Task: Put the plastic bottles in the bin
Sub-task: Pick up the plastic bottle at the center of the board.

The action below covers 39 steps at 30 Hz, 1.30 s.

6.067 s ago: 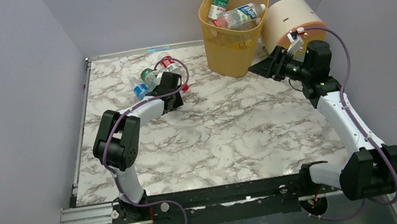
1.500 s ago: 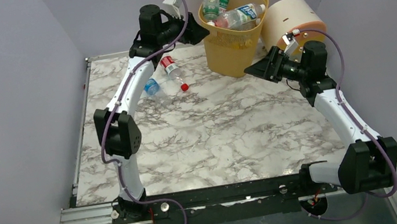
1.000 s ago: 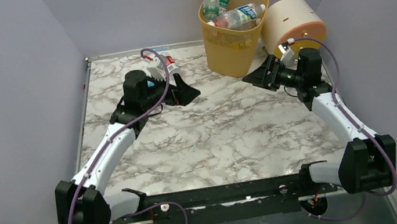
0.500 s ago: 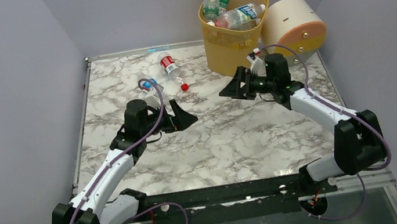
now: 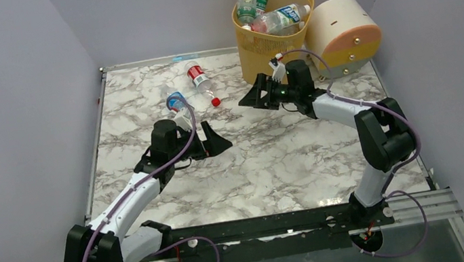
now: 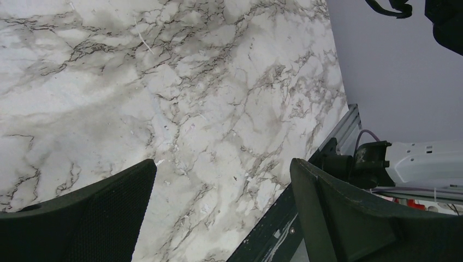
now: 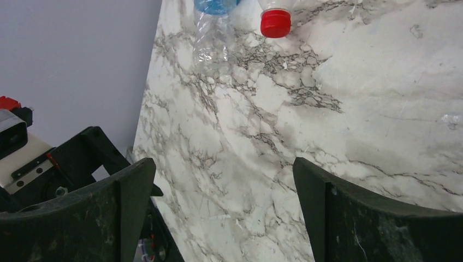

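Bin (image 5: 264, 51) crammed, jaws empty
Far back on the tabletop (image 5: 274, 159), the bin's lower contents are hard to make out. Nearer, the red-capped bottle (image 7: 274, 23) and the blue-labelled bottle (image 7: 210, 33) are cut off in my right wrist view. My left jaws and right jaws gape, holding nothing.

A red-capped bottle (image 7: 274, 22) lies on the marble table (image 7: 355, 82); a blue-labelled clear bottle (image 7: 210, 38) lies just beside it, and the right gripper (image 7: 223, 166) (jaws wide, nothing between them) hovers short of it.
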{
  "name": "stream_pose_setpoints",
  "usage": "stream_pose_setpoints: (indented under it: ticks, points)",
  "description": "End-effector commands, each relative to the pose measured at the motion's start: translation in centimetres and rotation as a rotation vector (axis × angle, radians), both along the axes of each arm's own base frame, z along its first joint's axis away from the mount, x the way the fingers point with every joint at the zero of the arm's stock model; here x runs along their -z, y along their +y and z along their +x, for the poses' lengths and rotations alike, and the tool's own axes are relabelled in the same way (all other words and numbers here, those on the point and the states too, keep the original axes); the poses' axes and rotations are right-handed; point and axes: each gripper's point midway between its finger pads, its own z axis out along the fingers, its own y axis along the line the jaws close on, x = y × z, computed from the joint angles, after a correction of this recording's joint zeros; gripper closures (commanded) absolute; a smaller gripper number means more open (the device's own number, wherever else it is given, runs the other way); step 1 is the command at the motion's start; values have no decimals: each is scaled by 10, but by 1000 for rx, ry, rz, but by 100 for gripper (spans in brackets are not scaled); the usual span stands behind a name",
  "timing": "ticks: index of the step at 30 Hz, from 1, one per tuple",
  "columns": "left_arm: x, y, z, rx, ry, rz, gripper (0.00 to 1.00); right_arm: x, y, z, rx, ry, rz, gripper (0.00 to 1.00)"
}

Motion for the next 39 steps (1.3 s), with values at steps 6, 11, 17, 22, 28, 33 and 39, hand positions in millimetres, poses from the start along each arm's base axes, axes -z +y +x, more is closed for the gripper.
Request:
stream_pose_setpoints:
  ticks: [6, 11, 17, 22, 28, 33, 39]
  points:
    - [-5, -7, 11, 7, -26, -13, 1, -17, 13, 36, 35, -122, 40, 0]
    - [-5, -7, 12, 8, -26, -10, 1, -13, 16, 38, 34, -111, 55, 0]
    - [-5, -8, 12, 12, -26, -12, 1, -12, 20, 39, 30, -113, 56, 0]
    - [-7, -7, 12, 9, -31, -12, 1, -11, 21, 40, 27, -111, 53, 0]
    - [-10, -5, 12, 0, -39, -6, 1, -11, 22, 37, 22, -112, 54, 0]
    - [-12, -3, 11, -9, -43, -5, 1, -9, 20, 35, 25, -110, 45, 0]
    - [-13, 1, 9, -37, -48, -2, 1, -1, 25, 47, 33, -121, -5, 1]
